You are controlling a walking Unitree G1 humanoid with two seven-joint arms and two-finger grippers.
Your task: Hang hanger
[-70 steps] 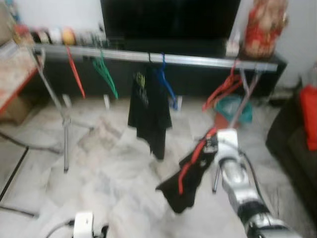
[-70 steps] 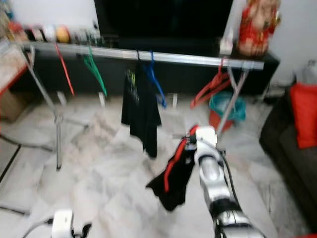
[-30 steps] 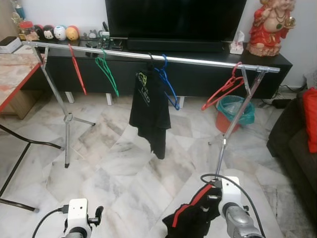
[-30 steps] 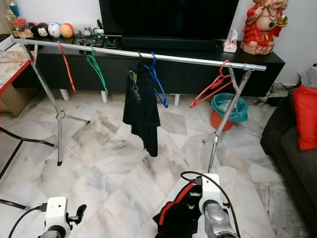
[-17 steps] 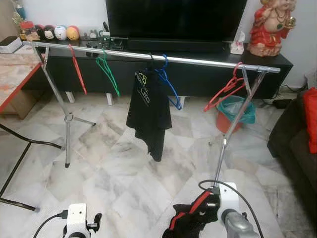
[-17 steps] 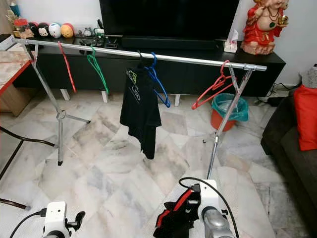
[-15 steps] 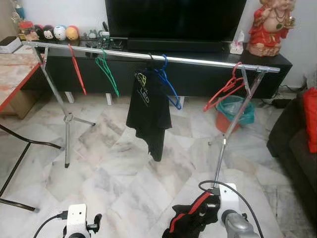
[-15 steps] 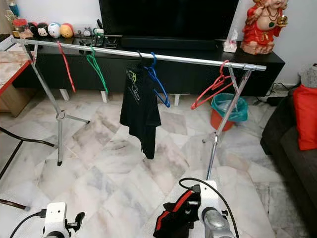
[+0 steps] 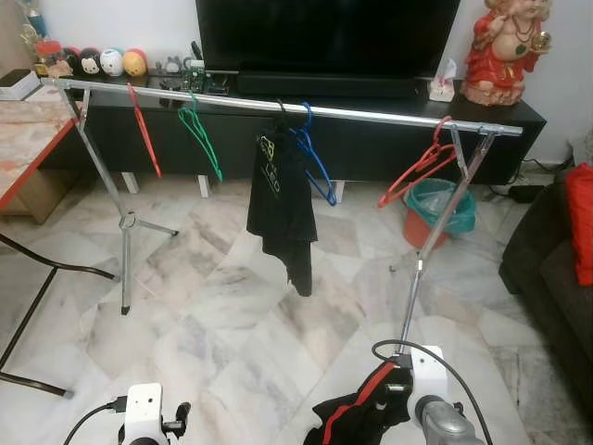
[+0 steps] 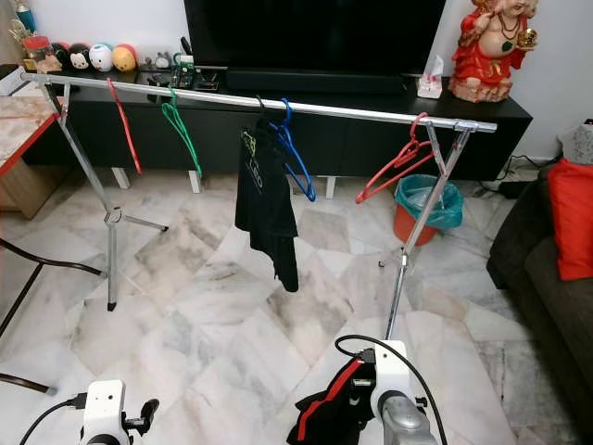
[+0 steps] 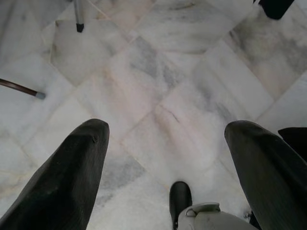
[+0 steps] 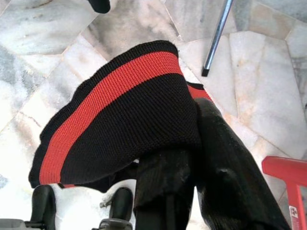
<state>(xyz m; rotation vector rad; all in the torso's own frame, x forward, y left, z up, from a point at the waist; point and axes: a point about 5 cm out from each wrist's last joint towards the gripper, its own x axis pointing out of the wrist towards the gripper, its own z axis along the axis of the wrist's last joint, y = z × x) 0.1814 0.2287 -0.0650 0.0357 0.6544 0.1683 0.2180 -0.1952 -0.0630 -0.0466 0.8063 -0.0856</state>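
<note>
Two grippers sit low at the bottom of the head views. The right gripper [image 12: 192,191] has its black fingers [image 12: 230,182] clamped on a black garment with a red stripe [image 12: 115,124], held well above the marble floor [image 9: 213,315], close to the rail's right leg [image 9: 435,250]; I can't tell whether a hanger is inside that cloth. The left gripper [image 11: 168,158] hangs over bare floor with its fingers [image 11: 62,182] spread wide, holding nothing. Ahead stands the metal clothes rail [image 9: 371,114], carrying a red hanger [image 9: 144,130], a green hanger [image 9: 202,139], a black shirt [image 9: 283,204], a blue hanger [image 9: 315,162] just beside it, and red hangers [image 9: 422,171] at the right end. Behind that right leg, a red bucket [image 9: 417,227] has a teal bag lining it [image 9: 445,204]; its contents are hidden.
</note>
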